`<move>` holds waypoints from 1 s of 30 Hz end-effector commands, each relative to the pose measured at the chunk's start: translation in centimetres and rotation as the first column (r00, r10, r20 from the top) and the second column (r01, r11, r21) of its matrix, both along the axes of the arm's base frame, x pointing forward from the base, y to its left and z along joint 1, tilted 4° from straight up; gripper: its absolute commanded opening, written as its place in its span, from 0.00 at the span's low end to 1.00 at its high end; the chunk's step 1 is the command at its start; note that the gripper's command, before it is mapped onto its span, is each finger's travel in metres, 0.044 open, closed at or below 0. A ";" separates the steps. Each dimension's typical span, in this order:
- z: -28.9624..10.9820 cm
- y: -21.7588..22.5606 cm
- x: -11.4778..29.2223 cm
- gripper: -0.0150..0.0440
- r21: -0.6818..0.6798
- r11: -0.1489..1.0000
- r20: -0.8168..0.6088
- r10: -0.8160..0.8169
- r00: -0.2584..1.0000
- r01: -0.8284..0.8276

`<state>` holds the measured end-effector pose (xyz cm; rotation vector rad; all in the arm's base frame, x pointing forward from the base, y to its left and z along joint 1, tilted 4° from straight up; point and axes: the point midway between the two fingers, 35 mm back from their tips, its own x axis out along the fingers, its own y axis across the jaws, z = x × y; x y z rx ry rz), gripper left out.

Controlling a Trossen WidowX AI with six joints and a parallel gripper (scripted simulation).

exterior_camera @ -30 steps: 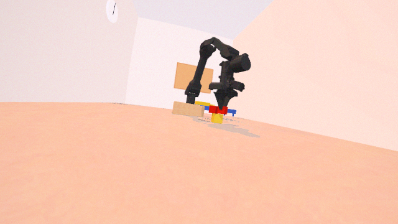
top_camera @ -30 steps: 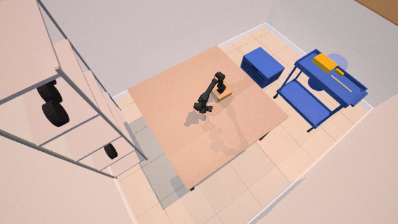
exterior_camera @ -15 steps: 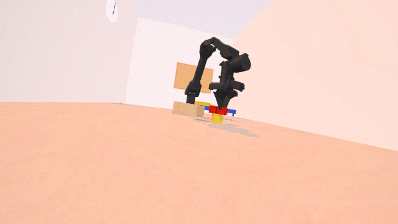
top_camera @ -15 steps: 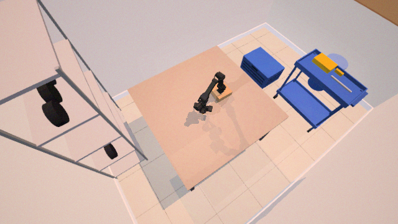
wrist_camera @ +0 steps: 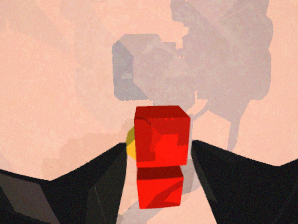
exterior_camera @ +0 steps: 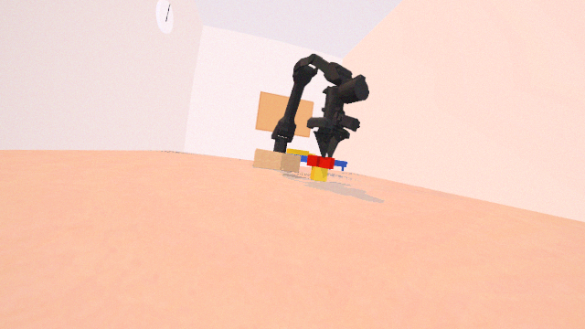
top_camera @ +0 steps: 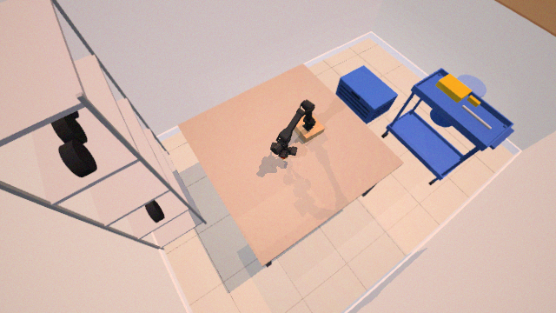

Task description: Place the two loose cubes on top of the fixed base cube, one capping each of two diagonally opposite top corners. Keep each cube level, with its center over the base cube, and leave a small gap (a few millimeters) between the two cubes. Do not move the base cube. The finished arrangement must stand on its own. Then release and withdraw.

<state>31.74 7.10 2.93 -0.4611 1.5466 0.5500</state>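
Observation:
The yellow base cube (exterior_camera: 319, 175) (wrist_camera: 131, 146) stands on the table, mostly hidden from above. Two red cubes rest on top of it. One red cube (wrist_camera: 162, 142) is between the fingertips in the wrist view; the other red cube (wrist_camera: 159, 194) is just below it in that view. In the exterior view they look level and overhang the base on both sides; the gap between them cannot be judged. My gripper (wrist_camera: 159, 148) (exterior_camera: 326, 156) is open, pointing down, with a narrow space visible on both sides of the first red cube.
The arm stands on a wooden block (top_camera: 311, 133) (exterior_camera: 270, 160) on the table (top_camera: 243, 174). A blue cabinet (top_camera: 369, 89) and a blue cart (top_camera: 460, 113) stand beyond the table edge. A shelf rack (top_camera: 143, 163) stands at the left.

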 end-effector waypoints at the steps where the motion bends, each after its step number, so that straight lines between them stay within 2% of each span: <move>1: 0.8 0.0 0.2 0.60 0.003 1.000 0.015 0.002 1.000 -0.002; 30: 3.0 -0.1 0.3 0.60 0.003 1.000 0.015 0.002 1.000 -0.002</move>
